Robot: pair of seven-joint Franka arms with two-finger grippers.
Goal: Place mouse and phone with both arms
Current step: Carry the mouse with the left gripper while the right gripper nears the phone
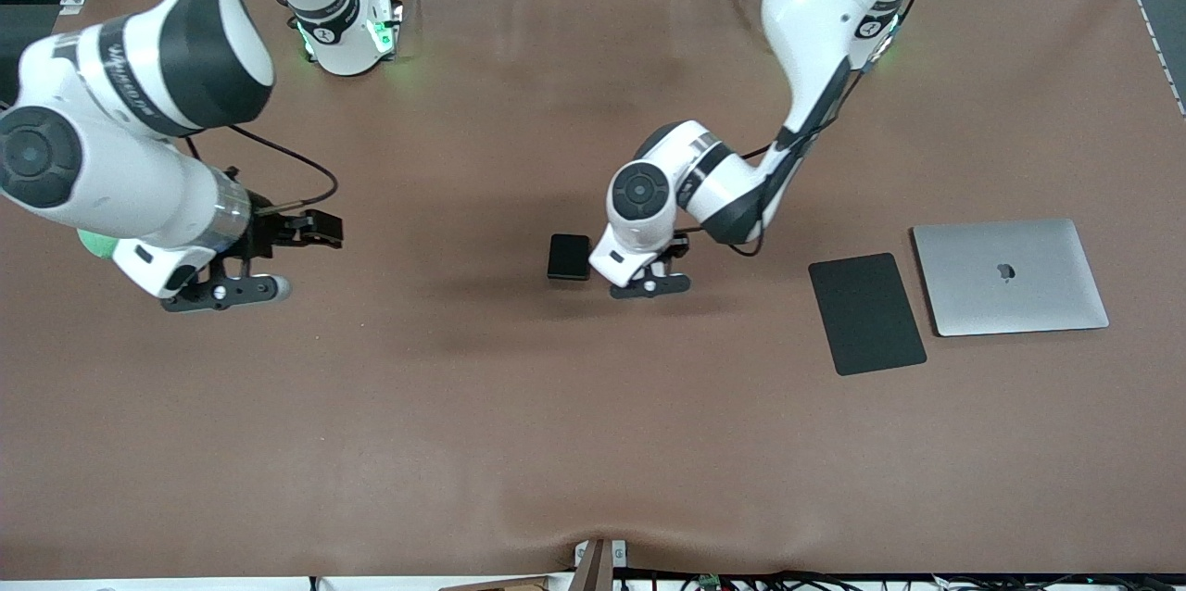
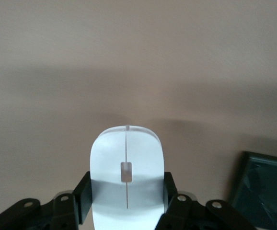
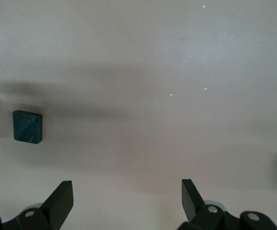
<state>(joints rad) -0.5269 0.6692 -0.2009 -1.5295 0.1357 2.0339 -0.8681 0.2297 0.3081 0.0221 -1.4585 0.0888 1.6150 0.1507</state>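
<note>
The left pincer (image 2: 127,203) grips the mouse (image 2: 127,172) over the counter (image 1: 519,406), just beside the phone (image 1: 569,257). It should carry the mouse level toward the mat (image 1: 866,313). The right pincer (image 3: 127,199) is moving, open.

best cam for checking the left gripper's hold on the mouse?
Left wrist view: the mouse is at the bottom centre, with the left gripper shut on its sides. In the front view the arm's wrist hides the mouse; only the gripper shows, beside the phone. The right wrist view doesn't show the mouse.
</note>
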